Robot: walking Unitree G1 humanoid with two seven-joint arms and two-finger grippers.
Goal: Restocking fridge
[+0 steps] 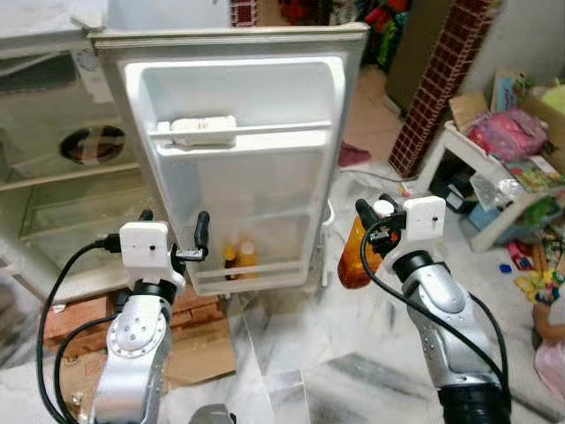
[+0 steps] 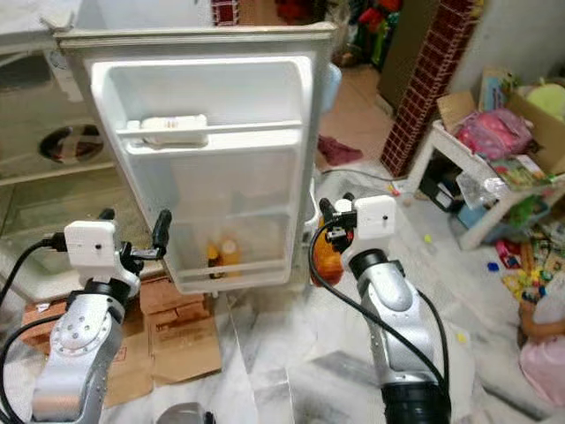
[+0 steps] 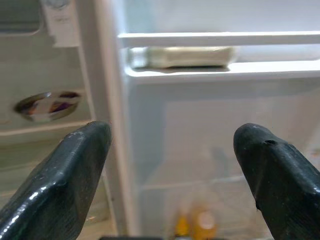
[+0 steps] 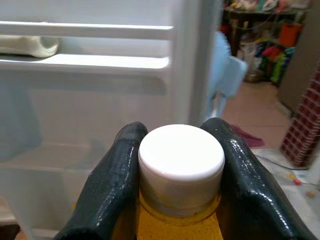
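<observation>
Bottles (image 1: pixel 239 261) in fridge door shelf (image 1: pixel 256 272)

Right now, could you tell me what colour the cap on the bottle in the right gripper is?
White cap, clearest in the right wrist view.

1. The two eye views sit up on the head, looking forward and down at the open white plastic fridge door (image 1: pixel 238 159) from a little way back. They share nearly the same scene, just shifted sideways.
2. The left wrist view looks along its own black fingers (image 3: pixel 60 185) at that door's inner shelves, pretty close.
3. The right wrist view is right up against a white screw cap (image 4: pixel 181 159), facing the same door; both wrist views catch the upper shelf rail.
</observation>
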